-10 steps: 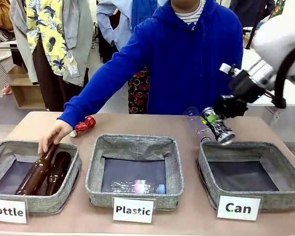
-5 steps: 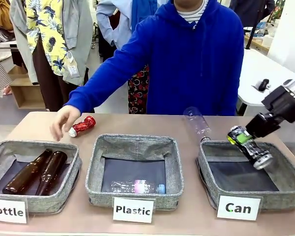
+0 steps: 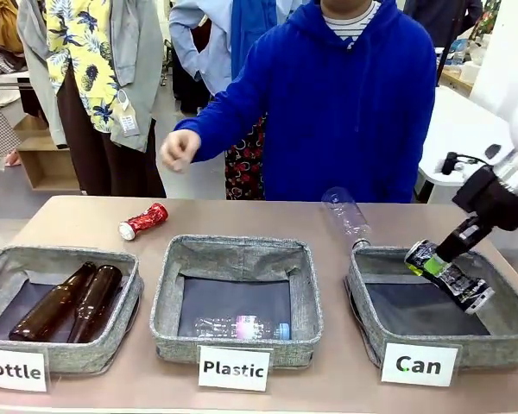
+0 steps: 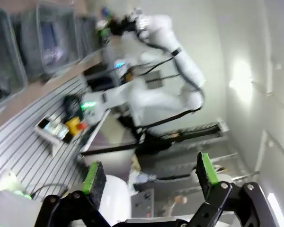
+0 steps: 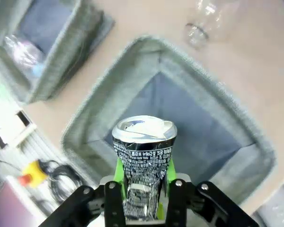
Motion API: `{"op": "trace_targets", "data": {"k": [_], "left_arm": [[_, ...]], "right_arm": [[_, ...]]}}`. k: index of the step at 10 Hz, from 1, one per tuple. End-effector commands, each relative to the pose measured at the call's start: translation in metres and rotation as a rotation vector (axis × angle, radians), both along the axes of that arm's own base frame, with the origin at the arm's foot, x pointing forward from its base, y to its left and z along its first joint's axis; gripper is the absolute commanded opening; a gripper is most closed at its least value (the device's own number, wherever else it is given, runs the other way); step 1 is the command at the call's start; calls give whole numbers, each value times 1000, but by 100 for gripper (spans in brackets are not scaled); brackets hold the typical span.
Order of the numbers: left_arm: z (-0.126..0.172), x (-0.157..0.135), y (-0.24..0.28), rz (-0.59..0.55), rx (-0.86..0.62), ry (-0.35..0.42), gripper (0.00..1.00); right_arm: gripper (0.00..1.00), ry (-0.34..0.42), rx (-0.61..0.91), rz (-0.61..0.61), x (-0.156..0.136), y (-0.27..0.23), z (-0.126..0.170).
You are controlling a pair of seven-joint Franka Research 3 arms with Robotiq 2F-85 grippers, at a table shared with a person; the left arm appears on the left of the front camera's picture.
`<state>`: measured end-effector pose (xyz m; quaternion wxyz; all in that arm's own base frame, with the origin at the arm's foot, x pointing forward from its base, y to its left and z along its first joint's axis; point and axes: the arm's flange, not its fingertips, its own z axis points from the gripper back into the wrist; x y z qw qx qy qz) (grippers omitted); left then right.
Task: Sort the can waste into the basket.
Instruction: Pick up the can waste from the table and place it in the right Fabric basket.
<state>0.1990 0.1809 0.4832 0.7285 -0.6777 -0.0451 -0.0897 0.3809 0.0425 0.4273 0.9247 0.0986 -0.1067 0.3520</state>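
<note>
**Desk:** Where's the can, and what are your fingers doing?

**Me:** Nearest the camera, at the lower right of the front view, is the basket (image 3: 492,348) with the white card (image 3: 419,365) reading "Can". I can see nothing lying on its dark lining. My right fingers (image 3: 432,266) are clamped on the black can (image 3: 453,280), which hangs tilted just above that basket's open top. My left fingers (image 4: 94,177) stand wide apart with nothing between them, and they point away from the worktop.

**Desk:** How does it handle?

**Me:** I'd judge it light and thin-walled. It's already crushed, so it will give under the pads instead of cracking. The skin looks creased but probably slippery. In the wrist view I hold it low on the body (image 5: 143,142), with the lid end sticking out. That grip seems sound.

**Desk:** What's left?

**Me:** Farther back, a clear plastic bottle (image 3: 345,216) lies just behind the basket. The red can (image 3: 144,221) lies on its side on the worktop (image 3: 242,216) at the upper left. I'd take it across the middle of its body. The person's hand (image 3: 180,149) is raised beyond it.
</note>
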Motion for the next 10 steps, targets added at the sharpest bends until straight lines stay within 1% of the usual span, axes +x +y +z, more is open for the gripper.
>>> {"op": "trace_targets", "data": {"k": [1,2,3,4,5,6,7,8,10], "left_arm": [[-22,-5,-55,-117,233,-60,100],[-36,-6,-65,-164,309,-69,100],[-44,-10,-66,-178,329,-97,100],[-48,-5,-62,-140,332,-121,100],[-37,2,-70,-183,311,-23,100],[-37,2,-70,-183,311,-23,100],[-37,2,-70,-183,311,-23,100],[-37,2,-70,-183,311,-23,100],[-37,2,-70,-183,311,-23,100]], "right_arm": [[0,-187,-89,115,0,4,-18],[0,-201,-130,173,4,5,-21],[0,-199,-154,209,8,6,-23],[0,-194,-171,228,12,7,-24],[0,-174,-175,238,15,8,-24],[48,-152,-182,252,16,7,-23],[98,-152,-192,266,17,8,-24],[100,-143,-197,260,19,9,-24],[100,-116,-187,279,22,9,-22]]}}
